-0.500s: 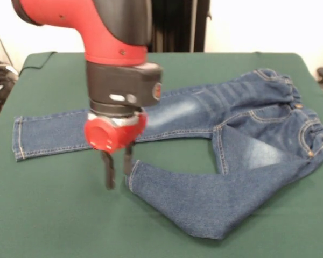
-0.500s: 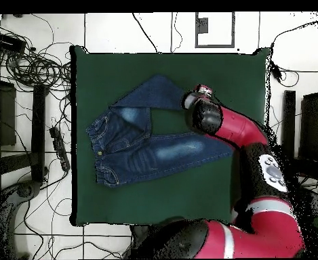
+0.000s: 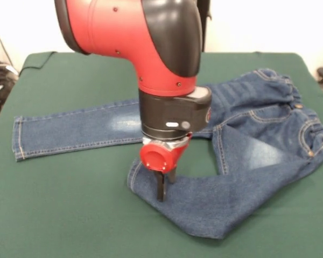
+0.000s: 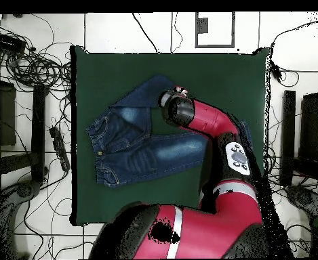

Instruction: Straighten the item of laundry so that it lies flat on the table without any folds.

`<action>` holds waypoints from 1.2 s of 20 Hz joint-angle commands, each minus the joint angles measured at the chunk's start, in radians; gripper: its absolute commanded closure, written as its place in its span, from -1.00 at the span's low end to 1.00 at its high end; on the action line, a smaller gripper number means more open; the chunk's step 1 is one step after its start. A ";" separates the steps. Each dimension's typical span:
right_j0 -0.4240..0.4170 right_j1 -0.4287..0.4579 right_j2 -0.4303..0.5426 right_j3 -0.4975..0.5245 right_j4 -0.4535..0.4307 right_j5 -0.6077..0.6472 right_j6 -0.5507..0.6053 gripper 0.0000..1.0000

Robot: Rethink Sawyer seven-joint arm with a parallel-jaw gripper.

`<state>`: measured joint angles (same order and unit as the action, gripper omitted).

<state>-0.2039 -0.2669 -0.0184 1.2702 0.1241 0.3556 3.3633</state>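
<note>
The blue denim jeans (image 3: 258,140) lie on the green table (image 3: 59,215) with the waistband at the right. The far leg stretches flat to the left, its cuff near the left edge. The near leg bends back toward the middle, with a fold at the front. My gripper (image 3: 166,188) is open and points down, its tips on the near leg just inside the cuff. In the overhead view the jeans (image 4: 131,145) lie left of centre on the table (image 4: 236,74), and the arm's wrist (image 4: 178,108) hides the gripper's tips over the upper leg.
Cables (image 4: 26,68) and dark equipment (image 4: 2,115) lie on the floor left of the table. More gear (image 4: 310,128) stands to its right. A black stand (image 3: 177,32) rises behind the table's far edge.
My gripper has moved right in the front view, from the bare cloth beside the near leg's cuff onto the leg itself. The wrist has turned. The jeans look unmoved.
</note>
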 commanded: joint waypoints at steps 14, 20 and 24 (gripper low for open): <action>0.040 -0.035 -0.028 0.097 0.102 0.254 0.067 -1.00; 0.048 -0.116 -0.014 0.175 0.120 0.284 0.081 -1.00; 0.052 -0.124 -0.013 0.185 0.124 0.283 0.091 -1.00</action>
<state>-0.1991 -0.3458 -0.0645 1.3353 0.1902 0.5288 3.3633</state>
